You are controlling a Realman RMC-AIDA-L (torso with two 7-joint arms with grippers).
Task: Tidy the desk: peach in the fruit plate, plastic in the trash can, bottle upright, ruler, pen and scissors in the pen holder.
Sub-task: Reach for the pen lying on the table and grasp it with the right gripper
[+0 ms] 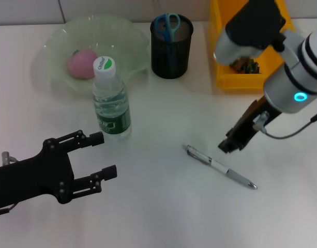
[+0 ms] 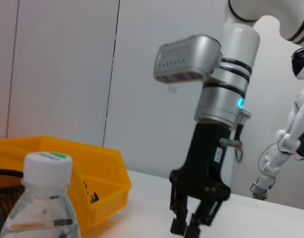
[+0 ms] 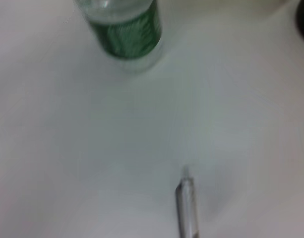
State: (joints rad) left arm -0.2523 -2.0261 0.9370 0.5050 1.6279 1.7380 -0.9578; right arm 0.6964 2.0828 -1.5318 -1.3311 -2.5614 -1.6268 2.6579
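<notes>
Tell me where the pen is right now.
In the head view the pen lies flat on the desk, right of centre, just below the right gripper and right of the upright bottle.

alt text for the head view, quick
A pen lies on the white desk with the right gripper above it. The open left gripper sits near an upright water bottle; behind are a peach in a plate and scissors in a pen holder.

Left gripper (image 1: 107, 155) low at near-left of head view, black fingers spread wide apart, pointing right, arm entering from left edge. Right gripper (image 1: 226, 145) angled down-left from white-and-grey forearm with lit blue ring; fingers (image 2: 180, 225) close together, tips pointing downward, grasping nothing.
</notes>
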